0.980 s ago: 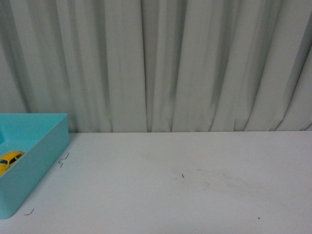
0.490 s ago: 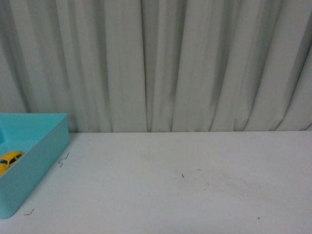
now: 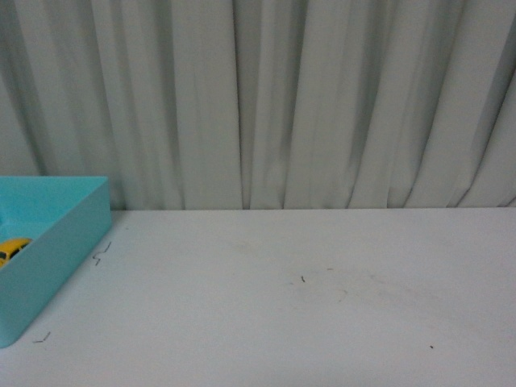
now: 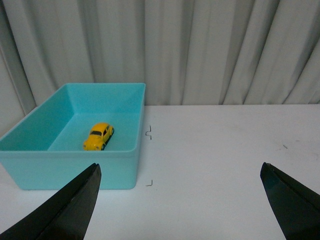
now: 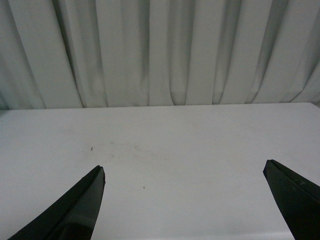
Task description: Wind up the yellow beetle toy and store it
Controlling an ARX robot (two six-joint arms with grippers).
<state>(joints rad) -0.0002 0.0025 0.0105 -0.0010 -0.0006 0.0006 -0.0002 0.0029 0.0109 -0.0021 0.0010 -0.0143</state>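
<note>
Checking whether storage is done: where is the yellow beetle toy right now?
The yellow beetle toy sits on the floor of the turquoise bin at the table's left side, untouched by either end effector; the front view shows only its edge.

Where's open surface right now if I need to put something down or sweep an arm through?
The white table is bare from the teal bin across to its right edge and back to the curtain, save small dark marks. The only occupied spot is the bin at far left, holding the yellow beetle toy; bare floor shows around it inside.
</note>
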